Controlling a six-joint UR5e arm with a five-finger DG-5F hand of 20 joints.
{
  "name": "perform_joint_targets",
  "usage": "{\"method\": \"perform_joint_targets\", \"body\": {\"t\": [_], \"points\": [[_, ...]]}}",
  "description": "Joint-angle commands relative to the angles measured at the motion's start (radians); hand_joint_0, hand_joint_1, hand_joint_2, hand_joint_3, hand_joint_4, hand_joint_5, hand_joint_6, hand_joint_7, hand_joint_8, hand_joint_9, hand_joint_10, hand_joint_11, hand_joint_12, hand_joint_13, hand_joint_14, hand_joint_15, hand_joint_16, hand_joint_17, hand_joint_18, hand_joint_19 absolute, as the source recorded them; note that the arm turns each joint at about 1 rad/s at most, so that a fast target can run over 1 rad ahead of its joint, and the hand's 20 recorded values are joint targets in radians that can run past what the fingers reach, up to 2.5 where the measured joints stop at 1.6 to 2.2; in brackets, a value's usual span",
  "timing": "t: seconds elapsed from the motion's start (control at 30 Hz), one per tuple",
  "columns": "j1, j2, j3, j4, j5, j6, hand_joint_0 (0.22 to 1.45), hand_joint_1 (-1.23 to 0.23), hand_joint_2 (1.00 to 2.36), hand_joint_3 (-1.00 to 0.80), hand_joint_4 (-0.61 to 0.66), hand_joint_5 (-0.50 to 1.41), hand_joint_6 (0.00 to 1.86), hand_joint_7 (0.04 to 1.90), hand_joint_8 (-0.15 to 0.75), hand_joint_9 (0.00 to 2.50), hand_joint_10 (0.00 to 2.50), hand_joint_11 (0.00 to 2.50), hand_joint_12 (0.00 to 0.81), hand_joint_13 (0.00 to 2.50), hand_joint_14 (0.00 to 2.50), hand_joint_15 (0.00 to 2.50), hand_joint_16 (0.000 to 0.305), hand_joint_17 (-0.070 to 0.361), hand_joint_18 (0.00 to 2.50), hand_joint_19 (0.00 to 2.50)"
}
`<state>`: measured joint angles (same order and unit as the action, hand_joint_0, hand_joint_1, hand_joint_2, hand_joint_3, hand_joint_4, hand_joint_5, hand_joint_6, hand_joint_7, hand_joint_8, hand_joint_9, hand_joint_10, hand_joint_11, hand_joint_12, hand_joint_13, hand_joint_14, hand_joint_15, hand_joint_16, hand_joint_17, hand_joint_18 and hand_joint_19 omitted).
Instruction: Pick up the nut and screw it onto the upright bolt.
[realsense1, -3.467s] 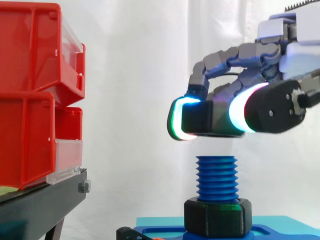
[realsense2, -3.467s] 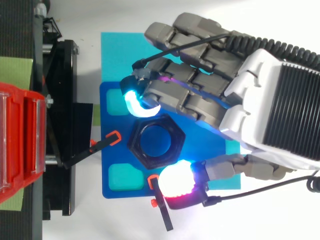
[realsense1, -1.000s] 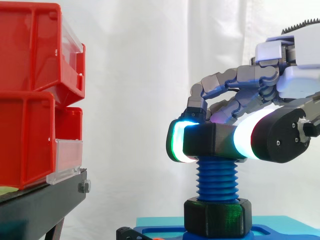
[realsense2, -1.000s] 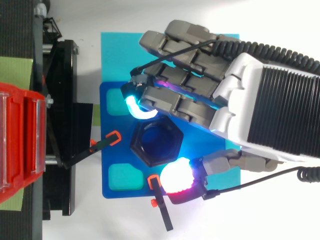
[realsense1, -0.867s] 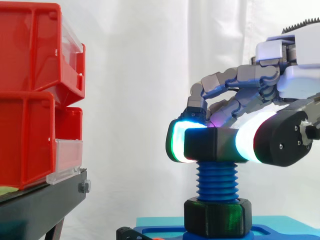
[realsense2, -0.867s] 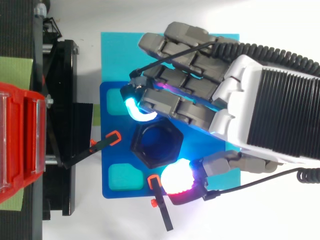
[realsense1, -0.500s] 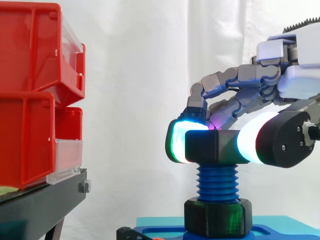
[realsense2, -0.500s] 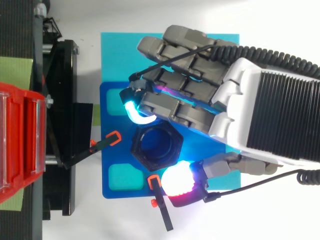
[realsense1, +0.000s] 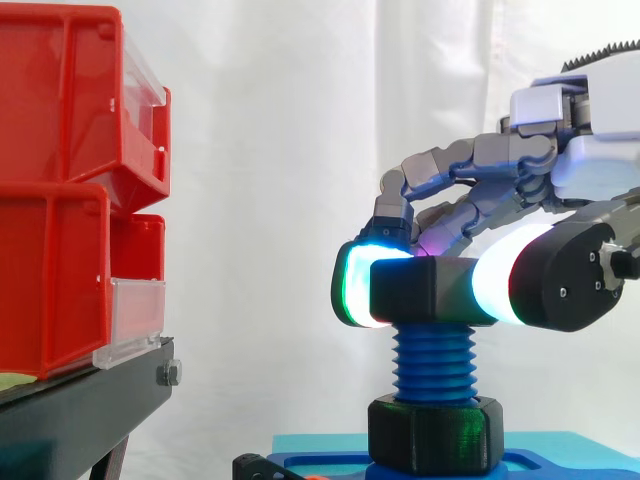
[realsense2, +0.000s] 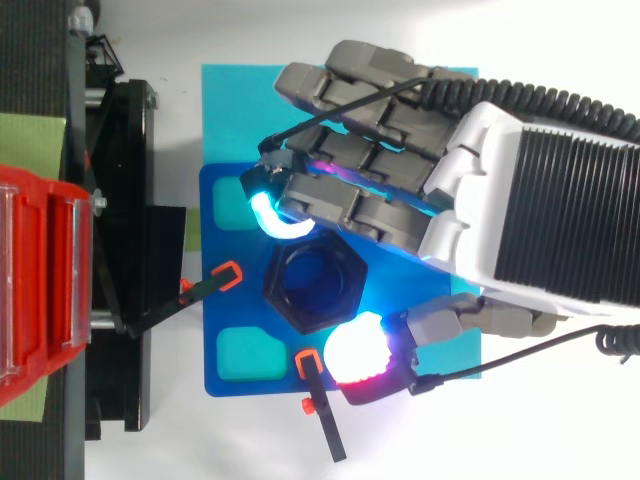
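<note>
- Two red bins (realsense1: 55, 120), stacked one above the other at the far left, each with a clear front strip.
- One black stand (realsense1: 70, 415) under the bins, its edge sloping up toward the middle.
- One white curtain (realsense1: 270, 150) across the whole back.
- One cyan mat (realsense2: 230, 110) lying flat, with a darker blue plate (realsense2: 210, 315) on top of it.
- Two small black clamps with orange tips, one (realsense2: 205, 290) at the plate's left edge, the other (realsense2: 325, 420) at its lower edge as seen from above.
- One blue bolt (realsense1: 434, 365), upright on the plate, with its threads bare along the middle.
- One black hexagonal collar (realsense1: 434, 432) round the bolt's foot, resting on the plate.
- One black hexagonal nut (realsense1: 425, 290), level on the very top of the bolt and well above the collar. From above, the bolt's blue end shows through its hole.
- One hand (realsense2: 470, 210), coming in from the right above the bolt, with its fingers curled and pinching the nut. One glowing fingertip (realsense1: 350, 285) presses the nut's left side and the thumb pad (realsense2: 355, 350), white edged with red, presses the opposite side.
</note>
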<state>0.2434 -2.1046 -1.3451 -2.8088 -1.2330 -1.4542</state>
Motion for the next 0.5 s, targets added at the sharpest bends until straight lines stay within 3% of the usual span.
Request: {"method": "perform_joint_targets", "body": {"t": [0.0,0.47], "points": [[-0.004,0.000,0.000,-0.001,-0.006,0.000,0.56,-0.53,1.01,-0.44,0.31,-0.18,0.58,1.23,0.311,0.49,0.01,0.15,0.374,0.42,0.00,0.00,0.050,0.112,0.39,0.07],[-0.006,0.000,0.001,0.000,-0.010,0.000,0.56,-0.53,1.01,-0.44,0.30,-0.18,0.58,1.23,0.310,0.49,0.01,0.16,0.375,0.43,0.00,0.00,0.050,0.112,0.40,0.06]]}}
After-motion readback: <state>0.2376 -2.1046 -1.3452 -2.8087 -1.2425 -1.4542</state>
